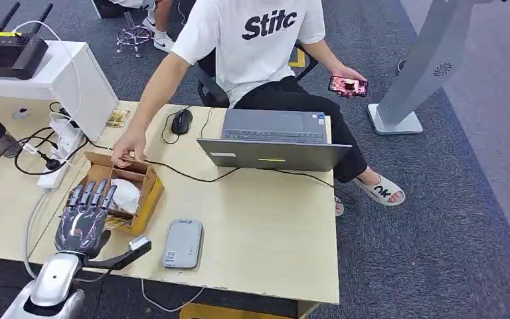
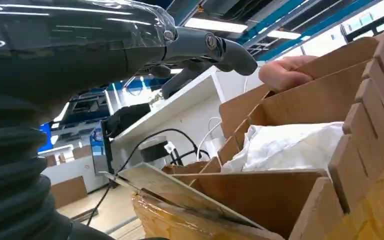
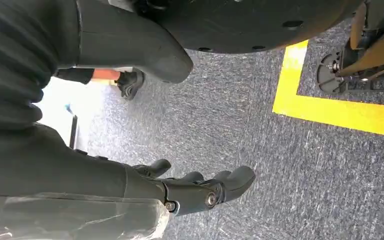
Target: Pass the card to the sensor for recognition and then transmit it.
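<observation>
I have the left hand (image 1: 85,214) hovering over the cardboard box (image 1: 147,188) that sits near the table's (image 1: 265,232) front left corner, fingers spread apart and stretched forward, holding nothing. In the left wrist view the fingers (image 2: 215,47) reach out above the box's divider walls without touching them. The card (image 2: 180,192) lies propped at a slant against the box's near wall, by the front left edge of the table; it is not yet gripped. A white crumpled bag (image 1: 125,194) fills one compartment of the box, and a person's hand (image 1: 127,149) rests on the far rim of the box.

I judge this to be the very first step: reaching for the card, with nothing yet shown to the sensor. The grey card reader (image 1: 182,243) lies flat near the table's front edge, just beside the box on its right.

My right hand (image 3: 200,192) hangs beside the body over the carpet, fingers loosely curled but apart, empty.

Next I need to lower the left hand and pinch the card's free edge between thumb and finger without catching the cardboard walls or the person's hand, then carry it over the reader.
</observation>
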Robot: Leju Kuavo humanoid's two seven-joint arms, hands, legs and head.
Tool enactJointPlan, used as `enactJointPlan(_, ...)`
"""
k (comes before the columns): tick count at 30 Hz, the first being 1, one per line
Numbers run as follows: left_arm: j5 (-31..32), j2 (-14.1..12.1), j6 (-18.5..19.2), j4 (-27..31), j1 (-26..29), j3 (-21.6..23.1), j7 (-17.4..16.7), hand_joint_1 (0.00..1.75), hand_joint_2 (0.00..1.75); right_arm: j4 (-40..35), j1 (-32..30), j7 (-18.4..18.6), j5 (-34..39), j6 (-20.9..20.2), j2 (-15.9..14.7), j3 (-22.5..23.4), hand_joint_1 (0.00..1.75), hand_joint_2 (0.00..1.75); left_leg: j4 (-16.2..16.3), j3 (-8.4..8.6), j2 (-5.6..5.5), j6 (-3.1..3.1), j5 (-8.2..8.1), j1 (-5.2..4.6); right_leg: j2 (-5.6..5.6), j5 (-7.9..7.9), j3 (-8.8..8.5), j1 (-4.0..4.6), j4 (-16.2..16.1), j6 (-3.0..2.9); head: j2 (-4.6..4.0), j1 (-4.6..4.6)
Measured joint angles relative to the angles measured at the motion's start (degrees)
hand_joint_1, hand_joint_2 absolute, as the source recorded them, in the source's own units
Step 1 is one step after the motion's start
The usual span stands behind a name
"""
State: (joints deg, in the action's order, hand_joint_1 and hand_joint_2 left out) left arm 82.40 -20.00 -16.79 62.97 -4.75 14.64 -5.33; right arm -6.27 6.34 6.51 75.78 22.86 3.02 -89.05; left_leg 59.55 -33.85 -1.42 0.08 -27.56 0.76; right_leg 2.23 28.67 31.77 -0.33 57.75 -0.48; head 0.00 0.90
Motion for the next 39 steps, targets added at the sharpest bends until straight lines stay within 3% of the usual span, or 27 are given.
enactJointPlan(3,-0.2,0.0,-0.1,-0.6,-0.2,-0.1,0.2,0.00,1.75,0.0,0.0,0.0,-0.1,0.0,0.0,0.0,0.00,1.75,0.0,0.00,0.00,0.00,0.00,0.00,0.00,0.00,0.00,0.00,0.0,0.00,0.00,0.00)
enactJointPlan(6,-1.0,0.0,-1.6,-1.3,-0.5,-0.1,2.6,0.00,1.75,0.0,0.0,0.0,-0.8,-0.1,0.0,0.0,0.00,1.75,0.0,0.00,0.00,0.00,0.00,0.00,0.00,0.00,0.00,0.00,0.0,0.00,0.00,0.00)
enactJointPlan(7,-1.6,0.2,-2.1,-1.6,-0.7,-0.1,3.7,0.10,1.75,0.0,0.0,0.0,-0.9,-0.1,0.0,0.0,0.00,1.75,0.0,0.00,0.00,0.00,0.00,0.00,0.00,0.00,0.00,0.00,0.0,0.00,0.00,0.00)
enactJointPlan(8,-2.0,0.2,-2.3,-1.7,-0.8,-0.1,4.4,0.93,1.75,0.0,0.0,0.0,-0.9,-0.1,0.0,0.0,0.00,1.75,0.0,0.00,0.00,0.00,0.00,0.00,0.00,0.00,0.00,0.00,0.0,0.00,0.00,0.00)
enactJointPlan(9,-2.3,0.3,-2.3,-1.9,-0.9,-0.1,4.9,1.64,1.75,0.0,0.0,0.0,-1.0,-0.1,0.0,0.0,0.00,1.75,0.0,0.00,0.00,0.00,0.00,0.00,0.00,0.00,-0.01,0.00,0.0,0.00,0.00,-0.02)
enactJointPlan(10,-2.5,0.4,-2.3,-1.9,-0.9,-0.1,5.2,1.69,1.75,0.0,0.0,0.0,-1.0,-0.1,0.0,0.0,0.00,1.75,0.0,0.01,0.00,0.00,0.00,0.00,0.00,0.00,0.00,0.00,0.0,0.00,0.00,-0.02)
enactJointPlan(39,-4.5,0.8,-1.6,-1.7,-0.7,-0.1,6.5,1.75,1.75,0.0,0.1,-0.1,-1.9,-0.1,0.0,0.0,0.00,1.75,0.0,0.01,-0.05,0.00,0.00,0.00,-0.02,0.00,-0.01,0.00,0.0,0.00,0.00,0.00)
